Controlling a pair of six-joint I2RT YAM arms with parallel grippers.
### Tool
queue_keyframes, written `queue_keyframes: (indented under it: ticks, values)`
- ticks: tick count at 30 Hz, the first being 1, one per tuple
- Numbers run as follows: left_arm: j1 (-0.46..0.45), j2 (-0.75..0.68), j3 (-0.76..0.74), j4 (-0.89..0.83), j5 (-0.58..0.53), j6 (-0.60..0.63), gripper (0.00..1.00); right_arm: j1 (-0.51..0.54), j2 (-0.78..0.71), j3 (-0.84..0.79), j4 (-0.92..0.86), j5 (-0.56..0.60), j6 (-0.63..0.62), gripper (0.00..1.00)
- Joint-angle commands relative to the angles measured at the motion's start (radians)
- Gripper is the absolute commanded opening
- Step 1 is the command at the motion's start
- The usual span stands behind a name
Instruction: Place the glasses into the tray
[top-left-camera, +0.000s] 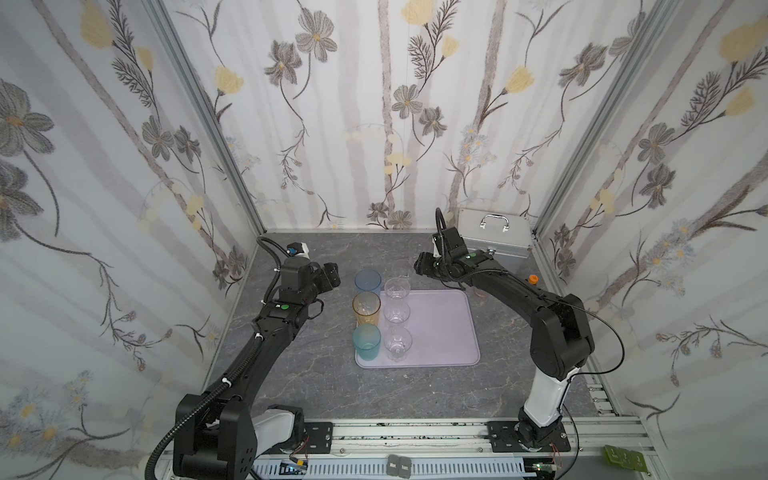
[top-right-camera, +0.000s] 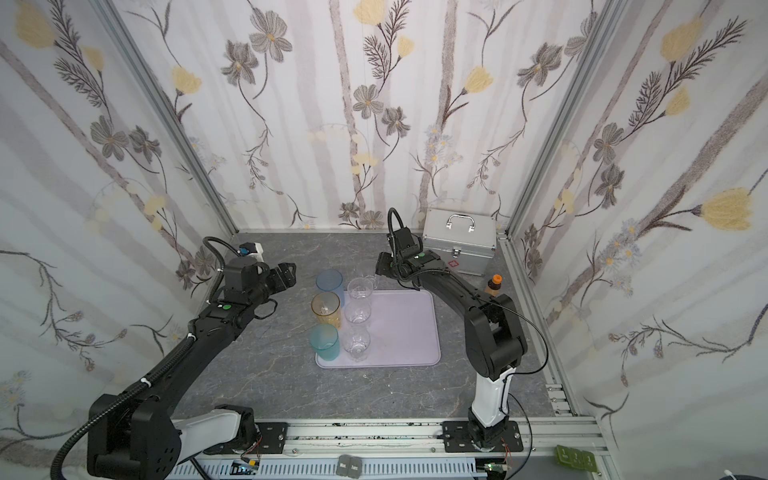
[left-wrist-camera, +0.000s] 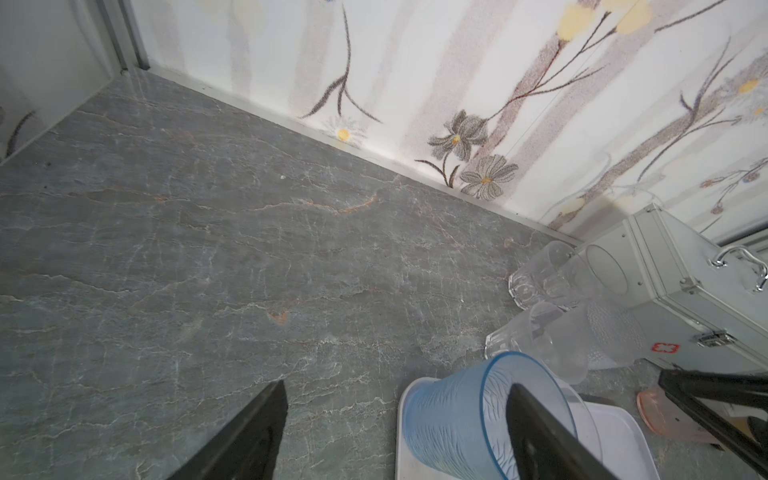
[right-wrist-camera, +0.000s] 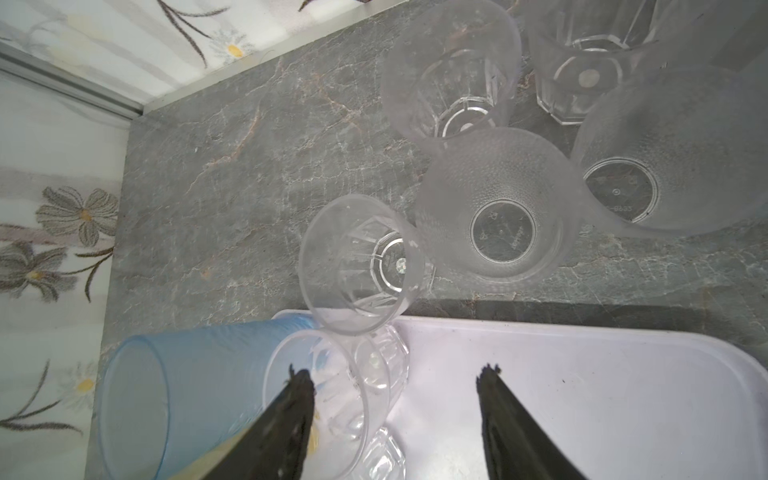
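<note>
Left arm stretched forward from the near rail, wrist turned right; left end effector (top-left-camera: 332, 276) spread and empty, just left of the tall blue ribbed plastic tumbler (top-left-camera: 368, 282) standing at the far left corner of the flat pale lilac plastic tray (top-left-camera: 440, 328). Right arm elbow raised, forearm reaching far and leftward; right end effector (right-wrist-camera: 394, 370) spread, empty, over the tray's far edge. Also on the tray: amber tumbler (top-left-camera: 366, 309), teal tumbler (top-left-camera: 366, 343), three clear faceted tumblers (top-left-camera: 397, 312); frosted tumblers (right-wrist-camera: 498, 208) stand on the grey marble tabletop (top-left-camera: 316, 374) past it.
</note>
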Motion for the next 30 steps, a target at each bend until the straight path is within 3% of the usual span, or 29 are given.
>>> queue_keyframes:
  ticks: [1,15,30]
  values:
    - [-0.003,0.001,-0.009,0.081,-0.006,0.004,0.85,0.005,0.042,0.027,0.054,-0.035,0.037,0.55]
    - [-0.010,0.031,-0.012,0.080,0.009,-0.012,0.85,0.017,0.168,0.040,0.183,-0.046,0.185,0.53]
    - [-0.010,0.036,-0.013,0.080,0.008,-0.012,0.85,0.014,0.237,0.044,0.243,0.051,0.289,0.34]
